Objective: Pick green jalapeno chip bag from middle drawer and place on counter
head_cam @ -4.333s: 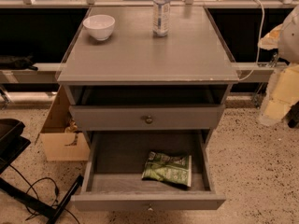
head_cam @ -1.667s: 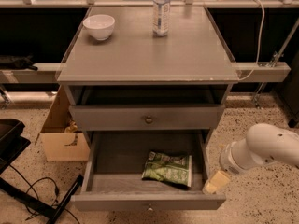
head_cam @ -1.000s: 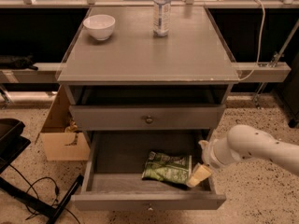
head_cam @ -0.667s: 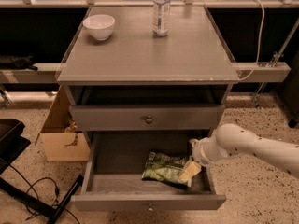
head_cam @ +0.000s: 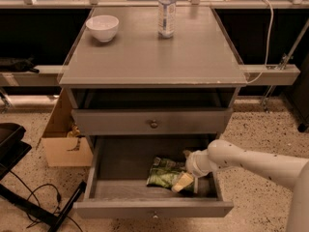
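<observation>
The green jalapeno chip bag (head_cam: 164, 173) lies flat in the right half of the open middle drawer (head_cam: 120, 190), the lowest one of the cabinet. My white arm reaches in from the right. My gripper (head_cam: 184, 180) is down inside the drawer, right on the bag's right end. The counter (head_cam: 154, 52) is the flat grey cabinet top above.
A white bowl (head_cam: 102, 27) and a clear water bottle (head_cam: 166, 12) stand at the back of the counter. The drawer above (head_cam: 153, 123) is shut. A cardboard box (head_cam: 63, 139) sits on the floor to the left, with black cables and a dark base beside it.
My arm has come down from the upper right and swung left into the drawer. The gripper has moved from the drawer's right wall onto the bag's right end. The bag has not moved.
</observation>
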Tool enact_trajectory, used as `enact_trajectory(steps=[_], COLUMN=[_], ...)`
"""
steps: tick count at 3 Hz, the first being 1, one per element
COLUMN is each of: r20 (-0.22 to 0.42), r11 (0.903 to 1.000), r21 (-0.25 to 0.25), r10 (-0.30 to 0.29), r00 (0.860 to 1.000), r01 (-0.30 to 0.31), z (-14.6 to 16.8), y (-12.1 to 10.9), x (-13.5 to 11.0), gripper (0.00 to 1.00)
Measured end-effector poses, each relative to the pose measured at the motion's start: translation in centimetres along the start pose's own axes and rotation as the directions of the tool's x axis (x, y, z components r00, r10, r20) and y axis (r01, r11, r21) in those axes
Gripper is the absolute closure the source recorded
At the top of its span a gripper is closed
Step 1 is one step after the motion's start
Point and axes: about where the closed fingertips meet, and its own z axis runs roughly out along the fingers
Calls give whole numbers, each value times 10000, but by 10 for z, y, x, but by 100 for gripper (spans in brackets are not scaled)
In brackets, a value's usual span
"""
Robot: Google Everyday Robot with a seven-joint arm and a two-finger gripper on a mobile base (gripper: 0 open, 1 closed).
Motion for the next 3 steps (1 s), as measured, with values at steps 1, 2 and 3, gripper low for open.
enact_trajectory(steps=[1, 2, 3], r20=[-86, -248, -241], r11=[10000, 9996, 9996], r21=[-55, -285, -287], r10=[-42, -78, -85], r00=[10000, 9997, 9997], r01=[42, 71, 78], z=[43, 66, 65], y=[6, 12, 13], x=[14, 20, 18], gripper=[14, 36, 59])
